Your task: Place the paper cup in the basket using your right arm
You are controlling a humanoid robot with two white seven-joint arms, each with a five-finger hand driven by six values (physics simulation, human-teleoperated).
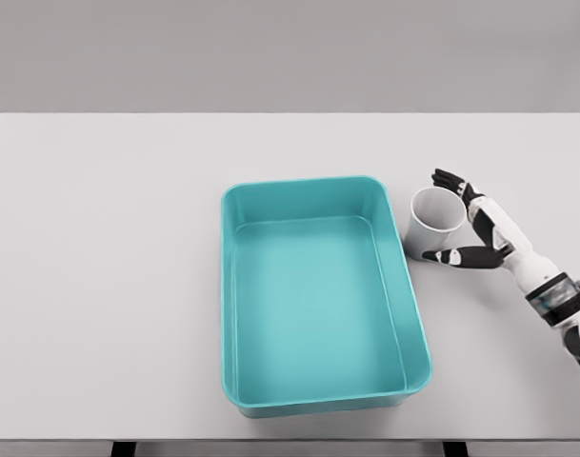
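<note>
small white paper cup upright on the white table, just right of the empty teal plastic basket. my right hand has fingers spread around it, not clamped. lift and drop left, i'd say.

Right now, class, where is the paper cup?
In the head view, the cup stands on the table, right of the basket, inside the right hand.

The right arm enters from the lower right and reaches up and left to the paper cup. The right hand sits against the cup's right side, thumb along its base, fingers spread behind its rim, not yet closed.
</note>
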